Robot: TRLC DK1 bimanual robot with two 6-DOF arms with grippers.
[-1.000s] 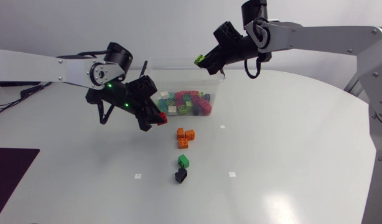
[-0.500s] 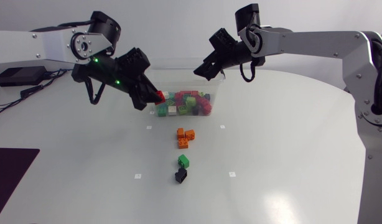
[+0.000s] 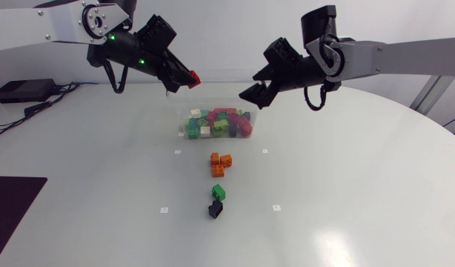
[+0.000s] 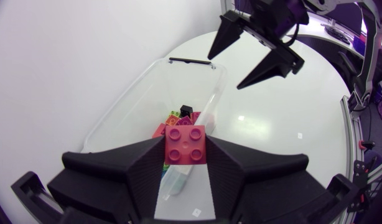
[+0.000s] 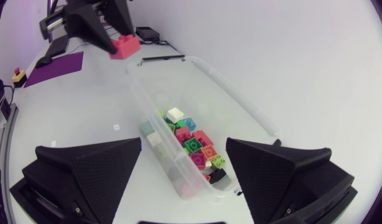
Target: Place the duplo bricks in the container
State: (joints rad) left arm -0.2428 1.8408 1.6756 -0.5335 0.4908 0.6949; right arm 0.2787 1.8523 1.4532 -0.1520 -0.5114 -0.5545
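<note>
Two sets of fingers hang above the container [image 3: 183, 120], which sits in the upper middle of the head view on the tabletop [image 3: 346, 185] and has a mixed pile [image 3: 216, 122] of bricks in it. The left fingers [image 3: 187, 76] are closed on a red brick [image 4: 185, 144], one finger pressed to each side, standing only as far apart as the brick is wide; its studs face the wrist camera. In the head view the red brick shows at the container's upper left, raised well clear of the rim. From the left wrist, the open container lies below and just ahead of it. That hold looks meant for carrying the brick over the opening and letting it drop. The right fingers [image 3: 254, 95] are spread wide, with nothing between them and touching nothing. They hover above the container's right end, probably free for the next pick. Orange bricks [image 3: 220, 163] lie clustered near the container, lower in the head view. A green brick [image 3: 218, 192] and a black brick [image 3: 215, 210] sit close together further down, all yet to be collected.
</note>
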